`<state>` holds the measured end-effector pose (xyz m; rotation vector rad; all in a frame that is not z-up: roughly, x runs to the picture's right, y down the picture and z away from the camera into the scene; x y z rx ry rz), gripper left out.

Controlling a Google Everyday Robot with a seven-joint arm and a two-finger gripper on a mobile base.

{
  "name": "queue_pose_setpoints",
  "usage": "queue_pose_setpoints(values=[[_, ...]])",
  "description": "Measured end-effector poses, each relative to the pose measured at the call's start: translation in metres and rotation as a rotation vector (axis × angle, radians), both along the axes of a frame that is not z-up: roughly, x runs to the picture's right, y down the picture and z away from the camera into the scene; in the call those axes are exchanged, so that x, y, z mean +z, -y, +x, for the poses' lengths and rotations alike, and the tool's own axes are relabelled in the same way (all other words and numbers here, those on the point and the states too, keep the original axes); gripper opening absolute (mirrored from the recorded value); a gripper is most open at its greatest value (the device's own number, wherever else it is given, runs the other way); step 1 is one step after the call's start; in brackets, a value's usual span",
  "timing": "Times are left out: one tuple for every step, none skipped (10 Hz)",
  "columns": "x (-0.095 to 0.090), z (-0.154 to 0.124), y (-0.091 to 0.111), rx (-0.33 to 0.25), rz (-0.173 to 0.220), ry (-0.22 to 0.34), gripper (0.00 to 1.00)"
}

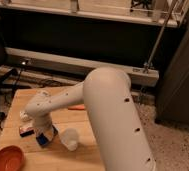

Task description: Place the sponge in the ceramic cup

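My white arm reaches down across the wooden table (83, 120) from the right. Its gripper (44, 132) hangs at the table's left front, right over the dark-blue sponge (46, 138), whose edge shows just below the wrist. I cannot tell whether the sponge is held. The small white ceramic cup (70, 138) stands just right of the sponge, close beside the gripper, and looks tilted. The arm's bulk hides the table's right side.
An orange-red bowl (8, 159) sits at the front left corner. A black-and-red flat box (26, 131) lies just left of the gripper, and a small white item (24, 116) behind it. A thin orange object (77, 107) lies mid-table beside the arm.
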<state>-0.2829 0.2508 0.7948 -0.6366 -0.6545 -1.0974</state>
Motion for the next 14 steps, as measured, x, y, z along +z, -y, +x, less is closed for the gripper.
queue_pose_setpoints(values=[[0.000, -0.004, 0.002, -0.001, 0.007, 0.014, 0.38], [0.000, -0.008, 0.004, -0.003, 0.013, 0.029, 0.38], [0.000, -0.011, 0.006, -0.003, 0.019, 0.044, 0.34], [0.000, -0.013, 0.007, -0.001, 0.023, 0.056, 0.26], [-0.002, -0.015, 0.009, 0.003, 0.030, 0.075, 0.16], [-0.008, -0.021, 0.015, 0.017, 0.044, 0.110, 0.06], [-0.018, -0.028, 0.027, 0.044, 0.067, 0.163, 0.00], [-0.030, -0.033, 0.039, 0.079, 0.091, 0.214, 0.00], [-0.043, -0.036, 0.052, 0.122, 0.117, 0.266, 0.00], [-0.060, -0.039, 0.069, 0.189, 0.154, 0.338, 0.00], [-0.073, -0.038, 0.083, 0.252, 0.186, 0.401, 0.00], [-0.086, -0.034, 0.097, 0.328, 0.222, 0.462, 0.00], [-0.100, -0.025, 0.113, 0.420, 0.267, 0.527, 0.00], [-0.111, -0.017, 0.124, 0.496, 0.300, 0.579, 0.00]])
